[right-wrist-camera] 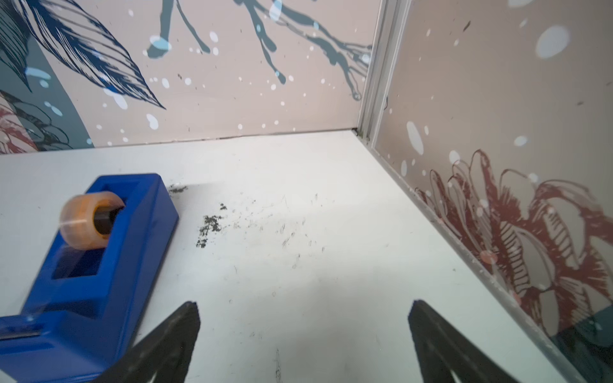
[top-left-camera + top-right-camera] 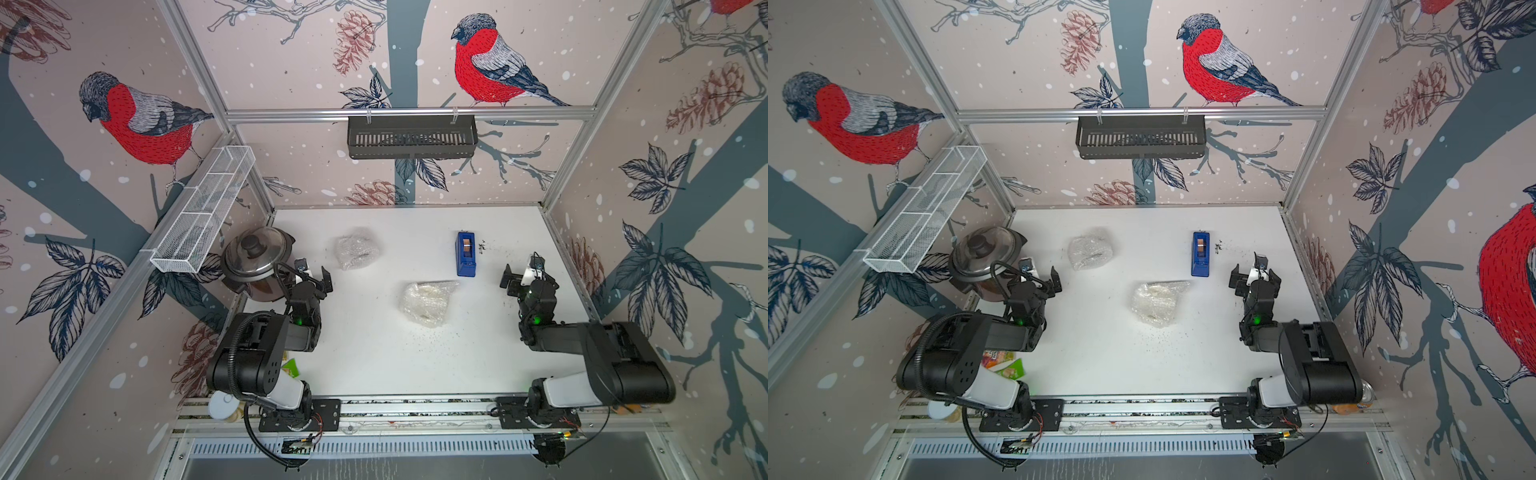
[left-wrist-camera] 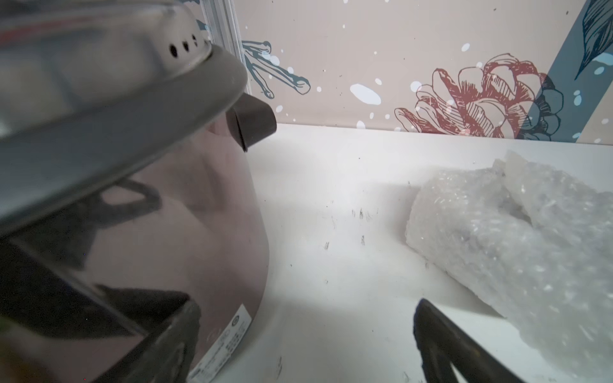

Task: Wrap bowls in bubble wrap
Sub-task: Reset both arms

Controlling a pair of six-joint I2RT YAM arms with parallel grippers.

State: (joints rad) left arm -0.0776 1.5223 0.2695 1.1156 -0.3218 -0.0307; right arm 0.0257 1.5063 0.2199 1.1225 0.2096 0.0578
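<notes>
Since both bubble wrap bundles lie closed on the table (image 2: 374,365) (far bundle (image 2: 357,248) toward the far-left corner, near bundle (image 2: 426,303) mid-table), the wrapping looks finished. The bowls are presumably inside, unseen. Left gripper (image 3: 305,308) and right gripper (image 1: 303,306) sit at opposite side edges, jaws wide and empty, likely parked clear.

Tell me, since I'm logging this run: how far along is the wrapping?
Done, apparently: the far bundle and near bundle of bubble wrap lie on the table, with no bare bowl showing. In hand: nothing; the left gripper and right gripper are open and empty. Left: probably nothing; taping unclear.
</notes>
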